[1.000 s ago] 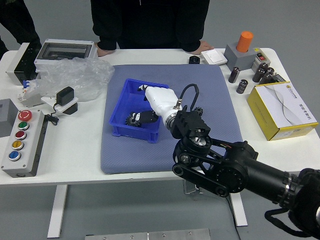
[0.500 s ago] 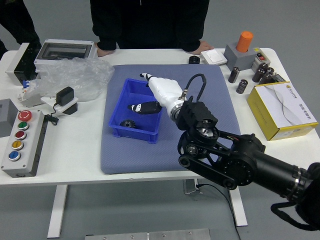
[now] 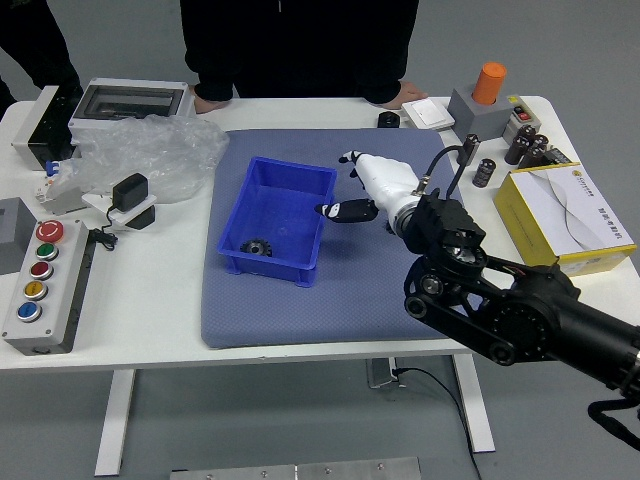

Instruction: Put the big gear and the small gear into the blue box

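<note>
Gear (image 3: pixel 256 247): we find one dark, toothed gear inside the blue box (image 3: pixel 228 240), on its floor near the near-left corner; we cannot tell whether it is the big one or the small one.
Gear's direction: its outline is round, so we can read no long axis or pointing end; we see its toothed rim and a central hub, but cannot tell if it lies quite flat.
Box's long axis: we see it run from the table's near side toward the far side, the far end slanting to the right; its open top faces up.
Mat (image 3: pixel 350 320): we see it under the box, blue-grey, on the white table (image 3: pixel 130 310).
Right hand (image 3: pixel 385 183): we see it released, thumb and fingers apart and grasping nothing, above the mat just right of the box, fingertips pointing left.
Person (image 3: pixel 300 50): we see dark clothing beyond the table, one hand (image 3: pixel 210 104) at the far edge toward the left, the other (image 3: pixel 404 95) toward the right.
Carton (image 3: pixel 565 215): we see it yellow and white, right of the mat.
</note>
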`<state>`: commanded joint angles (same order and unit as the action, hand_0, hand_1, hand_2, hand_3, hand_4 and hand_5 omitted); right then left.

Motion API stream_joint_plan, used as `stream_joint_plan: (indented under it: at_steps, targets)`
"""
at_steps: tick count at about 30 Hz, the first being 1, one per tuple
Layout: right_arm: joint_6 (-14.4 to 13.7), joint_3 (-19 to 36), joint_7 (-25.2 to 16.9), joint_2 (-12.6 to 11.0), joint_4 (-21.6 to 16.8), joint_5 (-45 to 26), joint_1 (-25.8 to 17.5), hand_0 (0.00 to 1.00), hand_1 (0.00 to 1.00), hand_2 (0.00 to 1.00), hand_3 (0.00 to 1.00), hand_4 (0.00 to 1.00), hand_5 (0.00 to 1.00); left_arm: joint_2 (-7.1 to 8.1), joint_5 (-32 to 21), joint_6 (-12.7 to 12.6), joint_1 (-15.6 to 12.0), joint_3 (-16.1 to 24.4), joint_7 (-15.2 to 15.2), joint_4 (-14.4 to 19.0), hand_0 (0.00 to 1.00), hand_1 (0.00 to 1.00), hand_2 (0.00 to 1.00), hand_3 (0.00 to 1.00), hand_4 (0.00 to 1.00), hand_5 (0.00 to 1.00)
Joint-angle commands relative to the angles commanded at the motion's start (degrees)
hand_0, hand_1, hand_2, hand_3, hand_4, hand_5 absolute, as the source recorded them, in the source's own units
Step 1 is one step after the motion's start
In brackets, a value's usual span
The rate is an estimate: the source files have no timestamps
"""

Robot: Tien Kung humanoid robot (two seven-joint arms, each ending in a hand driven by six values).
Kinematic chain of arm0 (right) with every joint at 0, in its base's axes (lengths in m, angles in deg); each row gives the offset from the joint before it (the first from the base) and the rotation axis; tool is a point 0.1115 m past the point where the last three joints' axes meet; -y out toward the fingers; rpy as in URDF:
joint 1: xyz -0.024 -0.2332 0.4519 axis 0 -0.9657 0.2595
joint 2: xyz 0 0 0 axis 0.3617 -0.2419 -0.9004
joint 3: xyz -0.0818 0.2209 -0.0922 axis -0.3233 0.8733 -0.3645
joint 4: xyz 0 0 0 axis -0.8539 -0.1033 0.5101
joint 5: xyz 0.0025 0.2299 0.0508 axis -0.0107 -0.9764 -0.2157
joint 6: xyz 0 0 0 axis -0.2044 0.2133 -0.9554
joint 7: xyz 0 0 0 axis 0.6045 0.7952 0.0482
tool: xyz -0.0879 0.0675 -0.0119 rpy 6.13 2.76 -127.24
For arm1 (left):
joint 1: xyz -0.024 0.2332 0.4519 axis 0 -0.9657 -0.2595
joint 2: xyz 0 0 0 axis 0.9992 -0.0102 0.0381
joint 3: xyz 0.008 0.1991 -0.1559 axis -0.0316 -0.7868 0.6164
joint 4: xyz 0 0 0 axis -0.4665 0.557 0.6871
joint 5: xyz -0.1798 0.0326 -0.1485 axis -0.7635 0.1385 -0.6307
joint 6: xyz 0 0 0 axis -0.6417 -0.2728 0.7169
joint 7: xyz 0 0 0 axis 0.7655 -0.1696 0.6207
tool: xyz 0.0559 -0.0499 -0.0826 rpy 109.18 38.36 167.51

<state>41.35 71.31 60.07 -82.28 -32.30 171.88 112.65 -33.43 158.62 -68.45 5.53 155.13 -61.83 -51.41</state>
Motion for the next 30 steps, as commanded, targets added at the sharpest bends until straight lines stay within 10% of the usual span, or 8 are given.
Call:
stream_joint_plan:
  at_steps: [11,30]
  targets:
    - [0.0,-1.7,0.0,-3.7,3.3,-5.2,-1.0,0.691,0.587,0.680,0.719,0.813,0.485,0.07,-0.3,-0.1,0.3,-0.2,0.0,0.0,0.810,0.785,0.795,0.749,0.594,0.250]
    - [-0.2,-2.1,-1.1,-2.4,9.3,-9.6,-1.0,0.695,0.593,0.687,0.710,0.783,0.467,-0.02,0.3,0.0,0.2,0.0,0.0,0.0,0.810,0.785,0.795,0.749,0.594,0.250]
